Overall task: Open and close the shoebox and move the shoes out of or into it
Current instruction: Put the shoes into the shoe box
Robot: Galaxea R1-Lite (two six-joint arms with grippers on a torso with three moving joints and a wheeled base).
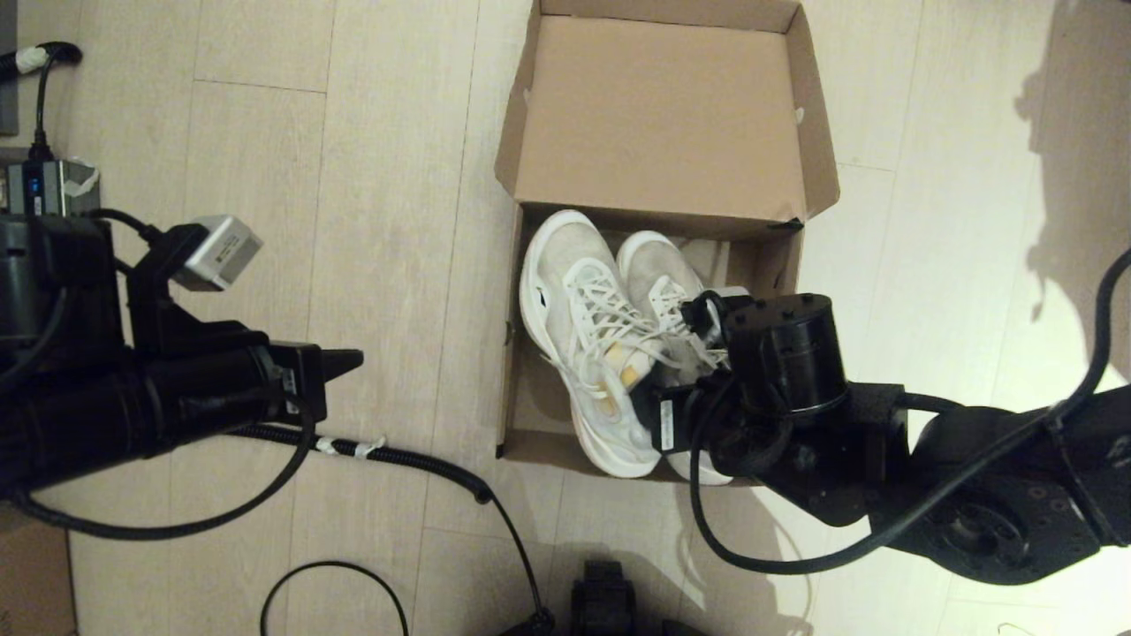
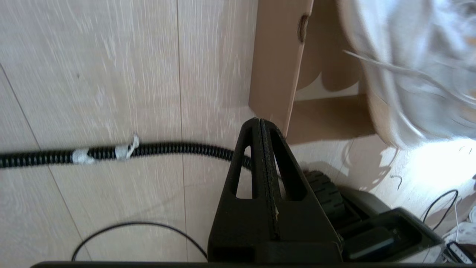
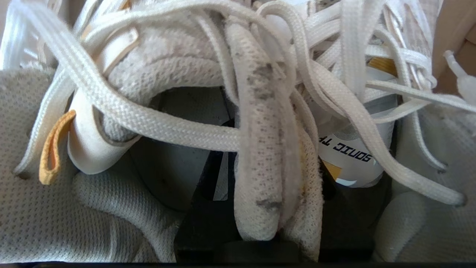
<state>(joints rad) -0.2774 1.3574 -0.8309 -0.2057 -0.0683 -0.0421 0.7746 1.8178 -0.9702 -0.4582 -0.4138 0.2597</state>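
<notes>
The brown shoebox [image 1: 515,415] lies open on the floor, its lid [image 1: 658,115] folded back on the far side. Both white mesh shoes [image 1: 574,300] are held up above it, toes pointing away from me, heels reaching over the near wall. My right gripper [image 3: 272,160] is shut on the shoes: the inner collars of both sneakers [image 3: 260,156] are pinched together between its black fingers [image 3: 208,178], under loose white laces [image 3: 148,126]. In the head view the wrist [image 1: 782,353] hides those fingers. My left gripper [image 1: 353,360] is shut and empty, left of the box [image 2: 277,63], its tips [image 2: 259,121] near the box's corner.
A black corrugated hose [image 1: 415,459] runs across the floor between the left arm and the box. A thin black cable loop [image 1: 336,565] lies nearer me. A brown carton corner [image 1: 31,574] shows at the lower left. Part of my base [image 1: 605,601] sits at the bottom.
</notes>
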